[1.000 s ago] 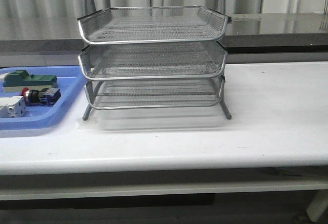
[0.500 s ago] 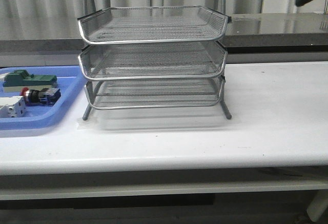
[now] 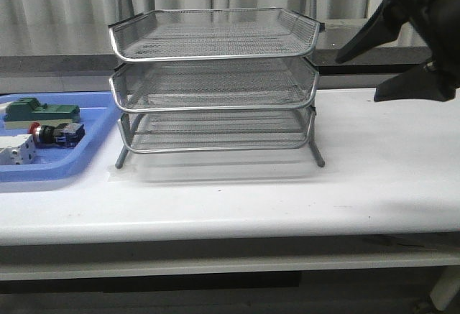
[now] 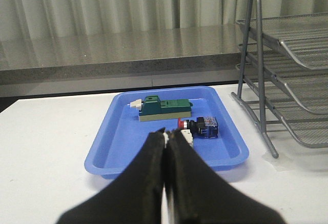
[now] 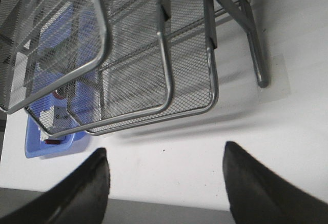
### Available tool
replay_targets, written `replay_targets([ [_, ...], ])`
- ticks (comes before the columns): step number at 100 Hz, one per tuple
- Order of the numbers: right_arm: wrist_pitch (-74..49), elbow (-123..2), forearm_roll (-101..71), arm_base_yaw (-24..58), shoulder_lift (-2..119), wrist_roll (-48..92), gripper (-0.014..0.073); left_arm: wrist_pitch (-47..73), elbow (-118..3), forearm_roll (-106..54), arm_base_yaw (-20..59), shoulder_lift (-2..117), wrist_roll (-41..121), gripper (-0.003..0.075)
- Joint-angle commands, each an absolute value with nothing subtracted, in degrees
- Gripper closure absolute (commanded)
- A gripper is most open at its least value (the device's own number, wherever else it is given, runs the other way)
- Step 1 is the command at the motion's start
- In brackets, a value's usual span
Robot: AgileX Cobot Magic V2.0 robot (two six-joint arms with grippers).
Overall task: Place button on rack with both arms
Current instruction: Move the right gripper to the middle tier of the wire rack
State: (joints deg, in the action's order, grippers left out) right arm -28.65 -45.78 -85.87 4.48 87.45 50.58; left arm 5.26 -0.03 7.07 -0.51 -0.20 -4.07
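Button point(image 4: 197, 126) lay in the blue tray point(image 4: 113, 155) just beyond the clenched, empty left pincer point(image 4: 165, 147), with a green block point(image 4: 164, 108) farther behind it. Rack point(image 3: 213, 84) stood beside the right pincer point(image 3: 374, 70), which hung spread wide, grasping nothing.

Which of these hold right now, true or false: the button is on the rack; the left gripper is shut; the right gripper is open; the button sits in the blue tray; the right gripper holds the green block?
1. The button is on the rack. False: all three tiers look bare.
2. The left gripper is shut. True: its fingers meet, with nothing between them.
3. The right gripper is open. True: its fingers stand wide apart.
4. The button sits in the blue tray. True.
5. The right gripper holds the green block. False: the block lies in the blue tray.
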Motion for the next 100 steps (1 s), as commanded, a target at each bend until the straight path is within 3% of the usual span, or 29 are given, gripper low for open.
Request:
replay_targets([
  [1,-30.6,-48.5,-92.6,5.3,88.6,55.2,0.0106,0.6,2.8,7.1,-0.4,-2.2,-4.7,0.0741],
  [72,-30.4,-61.0,-98.4,10.1,102.9,56.7,0.0111,0.6,2.8,7.1,-0.4,-2.2,-4.7,0.0741],
  [100,-31.2,-61.2,-99.5,10.1,104.7,56.7,0.0330,0.6,2.8,7.1,-0.4,-2.2,-4.7,0.0741],
])
